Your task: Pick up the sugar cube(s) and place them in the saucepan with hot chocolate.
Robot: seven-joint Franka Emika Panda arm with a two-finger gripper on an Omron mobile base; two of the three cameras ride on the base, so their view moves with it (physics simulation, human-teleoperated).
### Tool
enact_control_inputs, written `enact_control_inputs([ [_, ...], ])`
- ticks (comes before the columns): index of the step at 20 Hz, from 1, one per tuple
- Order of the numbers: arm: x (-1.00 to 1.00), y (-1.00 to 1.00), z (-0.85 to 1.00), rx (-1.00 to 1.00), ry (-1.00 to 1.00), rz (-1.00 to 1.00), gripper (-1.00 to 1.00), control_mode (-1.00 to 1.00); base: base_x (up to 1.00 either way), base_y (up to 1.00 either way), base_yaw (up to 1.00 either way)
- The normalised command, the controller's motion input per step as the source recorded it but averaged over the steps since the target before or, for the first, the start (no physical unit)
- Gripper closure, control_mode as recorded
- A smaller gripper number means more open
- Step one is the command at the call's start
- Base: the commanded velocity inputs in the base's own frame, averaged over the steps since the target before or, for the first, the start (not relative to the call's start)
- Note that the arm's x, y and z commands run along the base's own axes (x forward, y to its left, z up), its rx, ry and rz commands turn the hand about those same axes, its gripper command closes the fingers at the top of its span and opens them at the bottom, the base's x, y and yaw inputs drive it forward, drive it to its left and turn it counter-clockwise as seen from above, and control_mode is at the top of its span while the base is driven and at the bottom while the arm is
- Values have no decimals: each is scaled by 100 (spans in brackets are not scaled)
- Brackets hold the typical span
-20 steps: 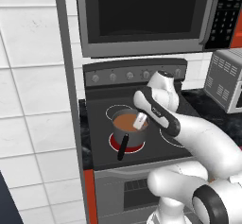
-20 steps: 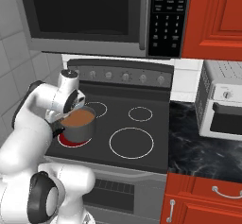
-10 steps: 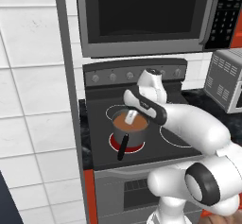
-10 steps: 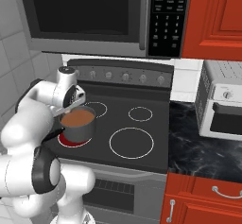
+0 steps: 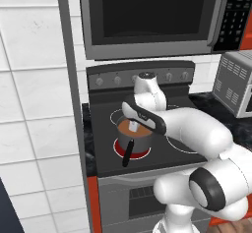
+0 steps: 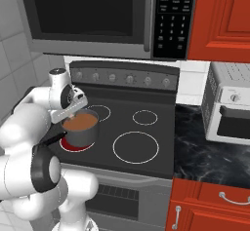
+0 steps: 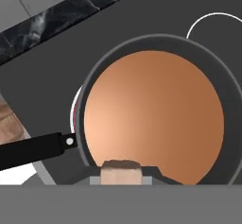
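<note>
The saucepan [image 5: 143,145] stands on the stove's front-left burner, its black handle [image 5: 127,153] pointing toward the front. It holds smooth reddish-brown hot chocolate [image 7: 156,114]. My gripper [image 5: 134,126] hangs right over the pan, shut on a small pale sugar cube [image 7: 122,175] that sits between the fingertips at the near rim. In the right base view the gripper [image 6: 73,113] is just above the saucepan [image 6: 81,137] and its hot chocolate [image 6: 79,122]. The cube [image 5: 134,127] shows as a pale block above the liquid.
The burner under the pan glows red [image 6: 73,147]. Three other burners lie to the right and behind, the front-right one [image 6: 135,147] the largest. Stove knobs [image 6: 129,79] line the back panel, a microwave [image 5: 147,15] hangs above, and a toaster oven [image 6: 229,108] stands on the right counter.
The hand has swung left with the sugar cube, from over the pan's right side toward the middle of the hot chocolate. The saucepan has not moved.
</note>
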Motion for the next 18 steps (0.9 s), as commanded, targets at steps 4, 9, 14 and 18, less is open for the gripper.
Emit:
enact_control_inputs([
  [4, 5, 0, -14, -3, 0, 0, 100, -100, 0, 0, 0],
  [9, 6, 0, -12, -3, 0, 0, 100, -100, 0, 0, 0],
  [14, 9, 0, -3, -1, 0, 0, 100, -100, 0, 0, 0],
  [18, 8, 0, 0, 0, 0, 0, 100, -100, 0, 0, 0],
])
